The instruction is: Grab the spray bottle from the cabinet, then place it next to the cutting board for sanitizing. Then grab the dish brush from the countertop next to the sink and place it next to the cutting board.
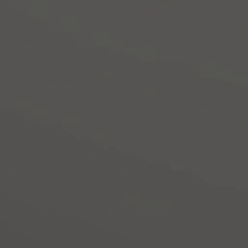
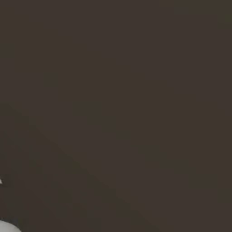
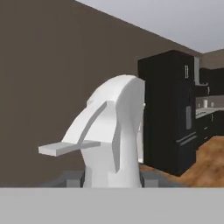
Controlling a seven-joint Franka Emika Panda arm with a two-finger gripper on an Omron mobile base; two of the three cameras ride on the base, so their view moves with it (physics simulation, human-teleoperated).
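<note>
**Whitish-grey sprayer head, held close before the hand camera**

Brown wall (image 3: 39, 78) was recorded across the left half of the hand view. At the centre, the spray bottle (image 3: 114, 131) was seen from very near. Only its whitish-grey trigger head was shown, with the flat nozzle pointing left. The gripper (image 3: 111, 178) was closed narrowly on the bottle, and a grey fingertip (image 3: 70, 178) was seen against each side of the head at the lower edge. The bottle was thus carried in the claw, raised in open room, well apart from any worktop.

Right of the bottle, a tall black unit (image 3: 168, 109) with slim silver handles was noted against the wall. Wooden floor (image 3: 205, 162) was seen at its foot. At the far right, a pale worktop (image 3: 203, 111) over dark fronts was glimpsed.

In both base views little but a flat dark surface was shown, grey in one and brown in the other. It could not be identified.
</note>
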